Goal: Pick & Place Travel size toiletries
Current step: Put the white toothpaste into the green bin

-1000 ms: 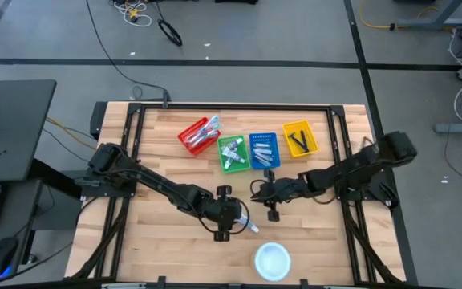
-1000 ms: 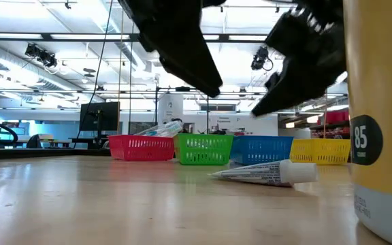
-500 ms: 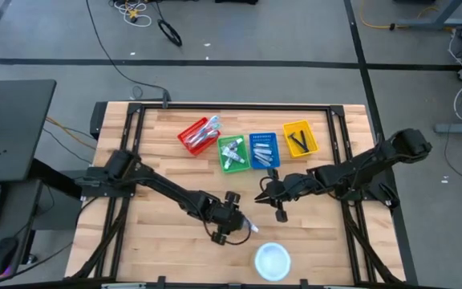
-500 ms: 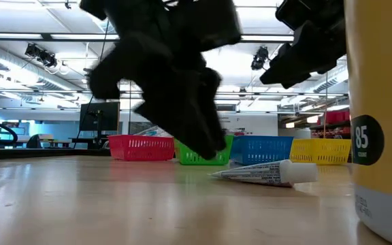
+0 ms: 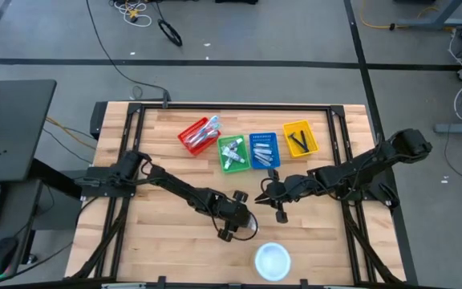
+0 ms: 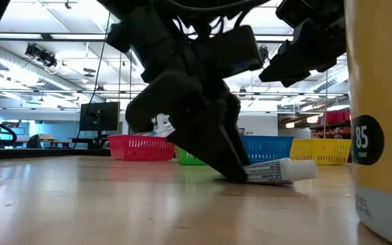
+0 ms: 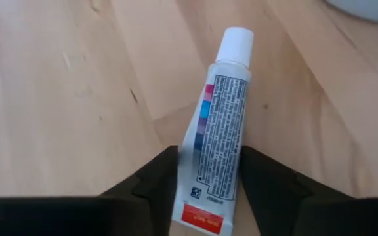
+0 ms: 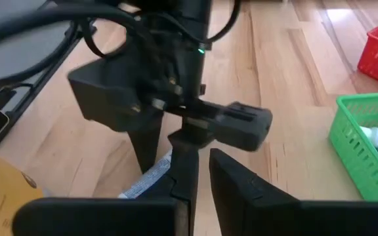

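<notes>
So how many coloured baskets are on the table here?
4, in a row at the table's far side: the red basket, the green basket, the blue basket and the yellow basket. None appears hidden.

Light: even, bright overhead, ceiling strips across upper low view | Shadows: soft, faint beneath arms on table in high view | Glare: pale patch on wood, upper right of right wrist view | Blur: left gripper smeared mid right wrist view; yellow can at right edge, low view, out of focus
</notes>
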`<state>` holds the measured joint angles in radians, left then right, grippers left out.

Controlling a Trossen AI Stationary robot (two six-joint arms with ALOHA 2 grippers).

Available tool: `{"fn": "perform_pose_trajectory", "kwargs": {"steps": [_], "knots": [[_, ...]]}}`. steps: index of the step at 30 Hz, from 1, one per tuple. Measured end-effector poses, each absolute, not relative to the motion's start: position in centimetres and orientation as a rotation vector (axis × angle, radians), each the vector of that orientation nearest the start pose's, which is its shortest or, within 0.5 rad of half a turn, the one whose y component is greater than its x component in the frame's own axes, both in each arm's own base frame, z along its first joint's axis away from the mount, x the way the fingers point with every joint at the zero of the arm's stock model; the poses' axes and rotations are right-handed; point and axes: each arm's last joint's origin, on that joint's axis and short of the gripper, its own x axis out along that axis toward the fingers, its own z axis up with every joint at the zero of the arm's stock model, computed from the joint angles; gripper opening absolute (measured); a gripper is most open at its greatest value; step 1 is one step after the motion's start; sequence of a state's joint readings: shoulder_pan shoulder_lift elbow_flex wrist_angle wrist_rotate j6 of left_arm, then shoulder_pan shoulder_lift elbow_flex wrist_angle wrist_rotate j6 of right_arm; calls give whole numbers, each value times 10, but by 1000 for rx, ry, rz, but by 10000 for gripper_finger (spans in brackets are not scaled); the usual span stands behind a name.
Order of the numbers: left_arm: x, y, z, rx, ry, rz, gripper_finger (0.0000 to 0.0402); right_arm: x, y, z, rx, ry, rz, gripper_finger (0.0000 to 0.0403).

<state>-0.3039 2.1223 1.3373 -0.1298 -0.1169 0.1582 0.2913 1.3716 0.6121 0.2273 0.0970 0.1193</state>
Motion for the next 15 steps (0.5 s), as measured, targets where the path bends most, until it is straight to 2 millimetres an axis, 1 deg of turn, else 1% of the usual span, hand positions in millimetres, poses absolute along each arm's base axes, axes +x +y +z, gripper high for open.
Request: {"fn": "perform_pose_trajectory", "kwargs": {"steps": [3, 8, 11, 15], "knots": [[415, -119, 120, 265, 915, -252, 134, 259, 75, 188, 13, 537, 158, 45], [418, -112, 121, 238, 914, -220, 74, 259, 75, 188, 52, 536, 141, 45], [419, -111, 122, 254, 913, -194, 57, 257, 75, 190, 90, 551, 170, 45], [417, -109, 126, 270, 919, -134, 51, 246, 73, 199, 96, 579, 206, 45]]}}
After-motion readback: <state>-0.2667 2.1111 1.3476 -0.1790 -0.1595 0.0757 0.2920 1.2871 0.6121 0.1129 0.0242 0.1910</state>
